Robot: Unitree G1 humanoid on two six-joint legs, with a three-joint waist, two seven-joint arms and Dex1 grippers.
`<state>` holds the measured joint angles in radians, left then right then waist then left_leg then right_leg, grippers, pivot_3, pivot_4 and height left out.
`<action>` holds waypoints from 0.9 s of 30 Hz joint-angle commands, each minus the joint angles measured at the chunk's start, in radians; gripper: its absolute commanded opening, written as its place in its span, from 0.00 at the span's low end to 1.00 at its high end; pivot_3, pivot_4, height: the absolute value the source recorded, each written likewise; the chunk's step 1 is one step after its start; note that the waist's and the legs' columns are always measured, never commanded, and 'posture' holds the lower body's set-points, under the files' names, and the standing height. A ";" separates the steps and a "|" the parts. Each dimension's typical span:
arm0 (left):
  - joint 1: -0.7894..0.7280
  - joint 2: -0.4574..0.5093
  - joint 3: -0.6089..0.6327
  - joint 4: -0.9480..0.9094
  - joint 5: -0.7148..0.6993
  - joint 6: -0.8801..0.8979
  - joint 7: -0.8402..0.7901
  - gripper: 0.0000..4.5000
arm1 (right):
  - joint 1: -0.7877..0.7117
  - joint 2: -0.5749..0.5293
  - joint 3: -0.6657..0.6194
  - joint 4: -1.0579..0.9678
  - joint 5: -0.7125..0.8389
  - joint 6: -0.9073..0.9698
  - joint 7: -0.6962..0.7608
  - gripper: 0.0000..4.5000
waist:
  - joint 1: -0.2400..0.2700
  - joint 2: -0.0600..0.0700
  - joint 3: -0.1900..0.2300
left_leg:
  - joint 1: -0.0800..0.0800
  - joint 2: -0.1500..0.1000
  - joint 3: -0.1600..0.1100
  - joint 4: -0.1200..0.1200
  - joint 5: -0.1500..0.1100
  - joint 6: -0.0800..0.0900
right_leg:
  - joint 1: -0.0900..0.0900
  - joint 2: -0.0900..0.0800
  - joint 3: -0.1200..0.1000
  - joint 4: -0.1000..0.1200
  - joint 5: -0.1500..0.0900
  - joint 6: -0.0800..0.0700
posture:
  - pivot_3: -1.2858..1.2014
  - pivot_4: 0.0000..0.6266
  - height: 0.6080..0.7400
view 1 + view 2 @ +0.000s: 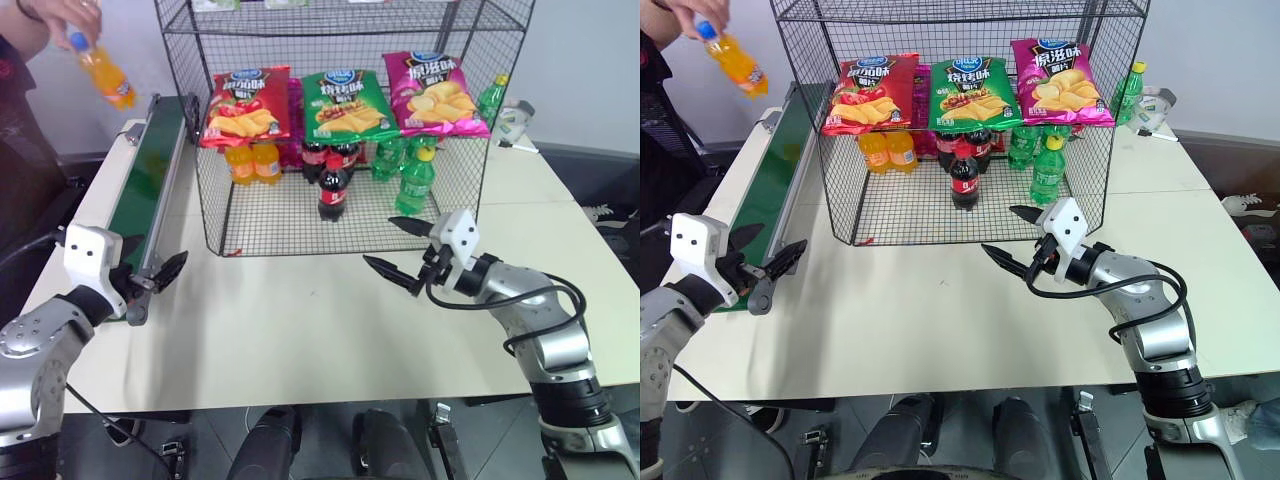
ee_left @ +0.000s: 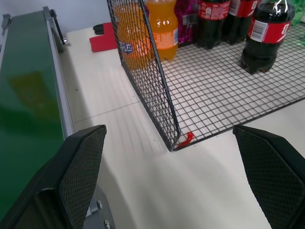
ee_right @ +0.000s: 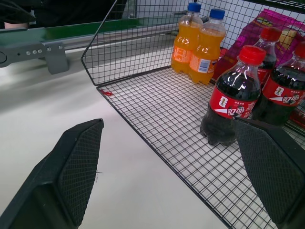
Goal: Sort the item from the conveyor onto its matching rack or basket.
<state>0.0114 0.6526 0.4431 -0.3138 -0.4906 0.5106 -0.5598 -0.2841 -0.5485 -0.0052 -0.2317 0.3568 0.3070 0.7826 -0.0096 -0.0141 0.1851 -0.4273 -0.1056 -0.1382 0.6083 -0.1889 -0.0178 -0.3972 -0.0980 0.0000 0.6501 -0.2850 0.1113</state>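
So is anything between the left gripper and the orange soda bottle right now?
No object blocks it, but the orange soda bottle is not on the conveyor yet: a person's hand holds it in the air above the belt's far end. The left gripper waits open near the belt's near end.

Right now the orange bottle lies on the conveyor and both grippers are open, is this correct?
Not quite. The orange bottle is not on the conveyor: a person's hand holds it in the air above the belt's far end, as the left eye view shows. The rest is right: the left gripper and the right gripper are both open.
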 commanded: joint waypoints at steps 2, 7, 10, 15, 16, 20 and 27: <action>-0.006 0.001 0.013 -0.010 0.002 -0.018 0.004 0.99 | -0.021 0.006 -0.009 -0.013 0.002 -0.023 0.000 1.00 | 0.000 0.000 0.000 | 0.000 0.000 0.000 0.000 0.000 0.000 | 0.000 0.000 0.000 0.000 0.000 0.000 | 0.52 0.24 1.00; 0.000 -0.001 0.017 -0.020 -0.001 -0.012 0.007 0.99 | -0.027 0.006 -0.005 -0.008 0.001 -0.025 0.005 1.00 | 0.000 0.000 0.000 | 0.000 0.000 0.000 0.000 0.000 0.000 | 0.000 0.000 0.000 0.000 0.000 0.000 | 0.52 0.24 1.00; 0.002 -0.001 0.018 -0.025 -0.002 -0.010 0.009 0.99 | -0.028 0.006 -0.005 -0.006 0.001 -0.026 0.006 1.00 | 0.000 0.000 0.000 | 0.000 0.000 0.000 0.000 0.000 0.000 | 0.000 0.000 0.000 0.000 0.000 0.000 | 0.52 0.24 1.00; 0.005 -0.008 0.025 -0.029 -0.007 -0.004 0.019 0.99 | -0.027 0.004 -0.005 -0.007 0.000 -0.027 0.008 1.00 | 0.000 0.000 0.000 | 0.000 0.000 0.000 0.000 0.000 0.000 | 0.000 0.000 0.000 0.000 0.000 0.000 | 0.52 0.24 1.00; 0.004 -0.011 0.028 -0.029 -0.011 0.002 0.025 0.99 | -0.027 0.004 -0.005 -0.006 0.000 -0.027 0.009 1.00 | 0.000 0.000 0.000 | 0.000 0.000 0.000 0.000 0.000 0.000 | 0.000 0.000 0.000 0.000 0.000 0.000 | 0.52 0.24 1.00; 0.011 -0.027 0.055 -0.024 -0.032 0.022 0.049 0.99 | -0.033 0.008 -0.002 0.001 -0.001 -0.031 0.011 1.00 | 0.000 0.000 0.000 | 0.000 0.000 0.000 0.000 0.000 0.000 | 0.000 0.000 0.000 0.000 0.000 0.000 | 0.52 0.24 1.00; 0.037 -0.081 0.125 0.004 -0.018 -0.032 0.110 0.99 | -0.048 0.013 0.003 0.014 -0.005 -0.039 0.011 1.00 | 0.000 0.000 0.000 | 0.000 0.000 0.000 0.000 0.000 0.000 | 0.000 0.000 0.000 0.000 0.000 0.000 | 0.52 0.24 1.00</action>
<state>0.0457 0.5721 0.5193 -0.3118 -0.5111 0.5192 -0.4696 -0.3180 -0.5396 0.0053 -0.2004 0.3508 0.2910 0.7930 -0.0098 -0.0141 0.1851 -0.4274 -0.1054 -0.1380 0.6082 -0.1889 -0.0178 -0.3971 -0.0977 0.0003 0.6502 -0.2849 0.1114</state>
